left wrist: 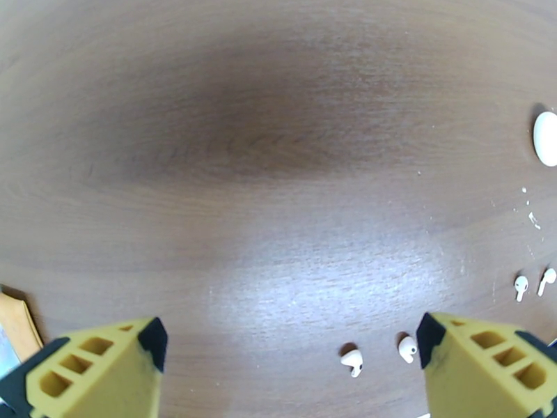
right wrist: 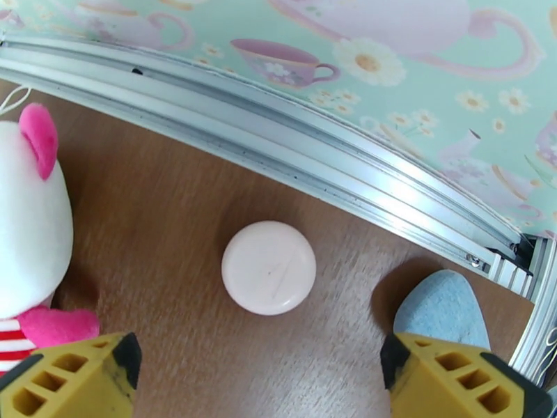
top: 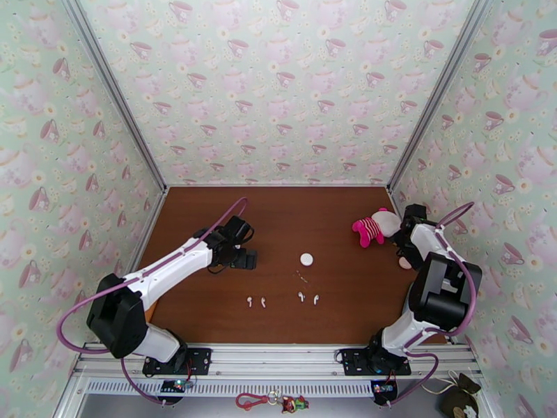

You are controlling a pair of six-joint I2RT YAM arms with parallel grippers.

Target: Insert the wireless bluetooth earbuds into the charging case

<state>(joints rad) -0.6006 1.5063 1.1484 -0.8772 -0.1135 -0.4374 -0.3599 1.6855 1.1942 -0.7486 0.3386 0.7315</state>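
Note:
Four tiny white earbuds lie in two pairs near the table's front: one pair [top: 256, 301] on the left, the other [top: 308, 298] on the right. A white round charging case [top: 306, 259] sits shut behind them. My left gripper [top: 240, 259] hovers open left of that case. In the left wrist view two earbuds [left wrist: 352, 361] lie near its right finger [left wrist: 487, 364], and the other pair [left wrist: 532, 283] and the white case [left wrist: 546, 137] are at the right edge. My right gripper [right wrist: 261, 370] is open, with a pale pink round case [right wrist: 268, 267] just ahead of its fingers.
A pink-and-white plush toy [top: 372, 226] lies by the right gripper [top: 402, 242], near the right wall. A blue-grey rounded thing [right wrist: 442, 311] rests against the aluminium rail [right wrist: 334, 168]. Small crumbs [top: 301, 276] lie in front of the white case. An orange scrap [left wrist: 14, 322] sits at the table's left edge.

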